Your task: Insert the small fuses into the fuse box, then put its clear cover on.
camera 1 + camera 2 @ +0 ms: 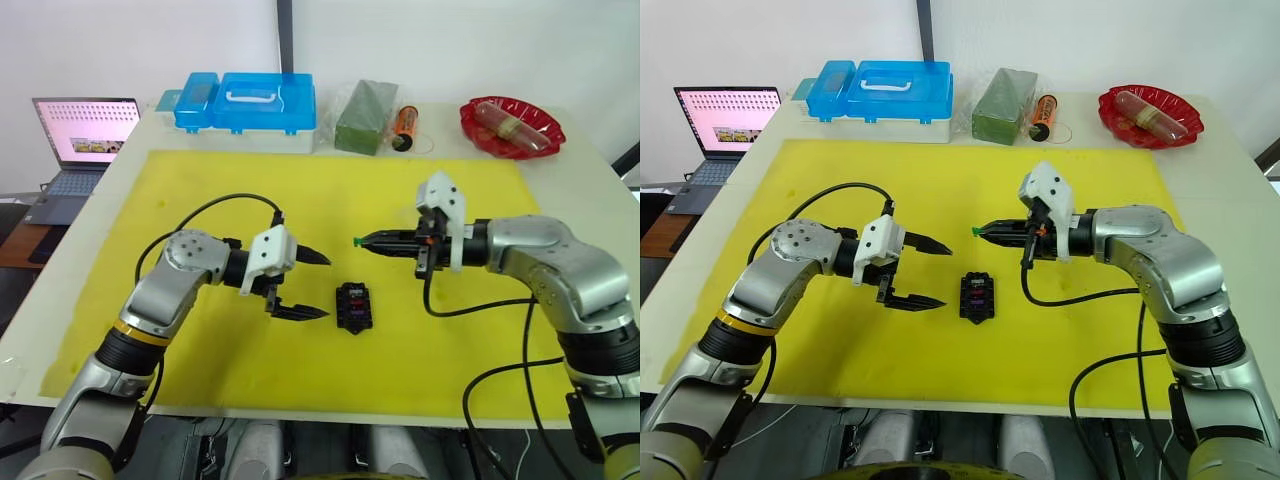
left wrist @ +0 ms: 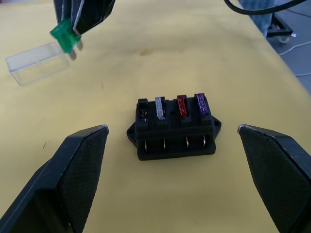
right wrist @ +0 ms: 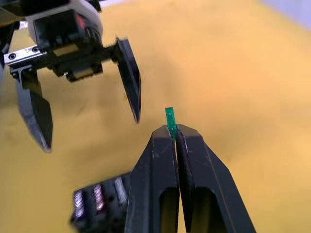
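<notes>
Right end effector (image 3: 174,133) pinching green fuse (image 3: 169,118), left end effector (image 1: 305,285) spread wide — fuse box (image 1: 354,305) between, no legible writing

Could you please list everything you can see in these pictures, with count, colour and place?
Fuse box: one, black, on the yellow mat between the claws.
Fuses in the box: three, clear, red, purple; fourth slot open.
Green fuse: one, held above the mat.
Clear cover: one, transparent, on the mat beyond the box.
Blue case: one, far table edge.
Green block: one, beside the case.
Orange cylinder: one, next to the block.
Red dish: one, far right corner, holding wrapped items.
Laptop: one, off the table's left.
Left claw: black fingers, open.
Right claw: shut on the green fuse.
</notes>
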Robot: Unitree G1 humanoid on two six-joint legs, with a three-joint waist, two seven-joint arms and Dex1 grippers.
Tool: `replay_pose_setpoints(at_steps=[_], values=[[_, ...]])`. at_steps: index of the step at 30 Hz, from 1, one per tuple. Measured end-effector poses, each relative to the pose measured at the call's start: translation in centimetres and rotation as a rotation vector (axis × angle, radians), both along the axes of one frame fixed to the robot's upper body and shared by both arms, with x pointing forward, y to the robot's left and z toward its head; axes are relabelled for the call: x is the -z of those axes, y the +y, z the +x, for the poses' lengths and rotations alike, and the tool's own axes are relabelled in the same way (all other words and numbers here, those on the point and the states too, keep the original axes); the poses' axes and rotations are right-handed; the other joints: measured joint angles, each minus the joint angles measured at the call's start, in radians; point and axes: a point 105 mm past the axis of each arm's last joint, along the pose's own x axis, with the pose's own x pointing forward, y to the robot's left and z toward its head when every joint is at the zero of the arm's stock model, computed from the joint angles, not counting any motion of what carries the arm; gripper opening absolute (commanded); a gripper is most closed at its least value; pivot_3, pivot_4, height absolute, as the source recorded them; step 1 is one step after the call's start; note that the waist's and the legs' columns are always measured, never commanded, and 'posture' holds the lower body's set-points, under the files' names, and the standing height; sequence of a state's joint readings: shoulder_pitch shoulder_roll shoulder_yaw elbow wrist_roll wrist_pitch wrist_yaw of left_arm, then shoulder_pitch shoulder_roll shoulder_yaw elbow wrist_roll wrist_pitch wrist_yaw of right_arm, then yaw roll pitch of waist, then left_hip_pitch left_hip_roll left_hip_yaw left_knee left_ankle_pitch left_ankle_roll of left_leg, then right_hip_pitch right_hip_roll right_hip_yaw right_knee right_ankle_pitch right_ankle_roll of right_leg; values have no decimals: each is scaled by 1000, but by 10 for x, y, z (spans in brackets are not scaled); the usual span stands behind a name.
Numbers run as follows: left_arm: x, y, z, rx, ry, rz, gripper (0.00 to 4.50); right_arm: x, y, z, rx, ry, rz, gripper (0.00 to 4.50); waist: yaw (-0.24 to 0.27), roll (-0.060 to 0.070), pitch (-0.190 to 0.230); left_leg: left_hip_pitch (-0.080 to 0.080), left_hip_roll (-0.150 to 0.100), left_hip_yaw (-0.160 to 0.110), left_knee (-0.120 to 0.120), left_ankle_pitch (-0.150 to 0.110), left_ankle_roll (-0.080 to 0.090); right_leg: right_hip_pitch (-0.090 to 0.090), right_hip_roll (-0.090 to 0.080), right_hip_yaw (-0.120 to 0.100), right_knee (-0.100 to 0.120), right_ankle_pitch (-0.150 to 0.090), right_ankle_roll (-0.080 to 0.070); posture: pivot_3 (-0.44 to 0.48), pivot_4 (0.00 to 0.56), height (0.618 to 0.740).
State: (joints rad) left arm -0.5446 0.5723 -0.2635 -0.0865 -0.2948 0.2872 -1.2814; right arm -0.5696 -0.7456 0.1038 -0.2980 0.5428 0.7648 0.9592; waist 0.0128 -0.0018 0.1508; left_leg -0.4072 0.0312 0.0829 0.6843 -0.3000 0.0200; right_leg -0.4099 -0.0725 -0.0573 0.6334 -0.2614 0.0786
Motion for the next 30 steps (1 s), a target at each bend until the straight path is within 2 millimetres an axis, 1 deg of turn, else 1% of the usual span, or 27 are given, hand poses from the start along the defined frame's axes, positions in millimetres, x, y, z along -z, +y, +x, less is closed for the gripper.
replay_pose_setpoints(at_steps=[3,7,11,15,19,24,30], values=[[0,-2,0,-2,0,-9,4500,10,5,-2,-62,43,-22,14,-1,0,0,0,0,0,0,0,0,0,0,0,0,0,0,0,150,740],[0,-2,1,-6,-1,-10,4500,13,6,-4,-103,64,-23,14,-1,0,0,0,0,0,0,0,0,0,0,0,0,0,0,0,150,740],[0,-2,2,-15,-1,-12,4500,20,9,-7,-154,82,-42,14,0,0,0,0,0,0,0,0,0,0,0,0,0,0,0,0,150,740],[0,-2,2,-18,-2,-13,4500,29,5,-4,-150,92,-66,14,-1,0,0,0,0,0,0,0,0,0,0,0,0,0,0,0,150,740],[0,-3,2,-18,-2,-16,4500,34,2,-2,-150,90,-81,14,0,0,0,0,0,0,0,0,0,0,0,0,0,0,0,0,150,740],[0,-3,2,-18,0,-18,4500,48,-6,1,-134,107,-108,14,-1,0,0,0,0,0,0,0,0,0,0,0,0,0,0,0,150,740],[0,-4,2,-18,-1,-17,4500,49,-5,1,-146,99,-109,14,-1,0,0,1,1,0,0,0,-1,0,1,0,1,0,0,0,150,740]])
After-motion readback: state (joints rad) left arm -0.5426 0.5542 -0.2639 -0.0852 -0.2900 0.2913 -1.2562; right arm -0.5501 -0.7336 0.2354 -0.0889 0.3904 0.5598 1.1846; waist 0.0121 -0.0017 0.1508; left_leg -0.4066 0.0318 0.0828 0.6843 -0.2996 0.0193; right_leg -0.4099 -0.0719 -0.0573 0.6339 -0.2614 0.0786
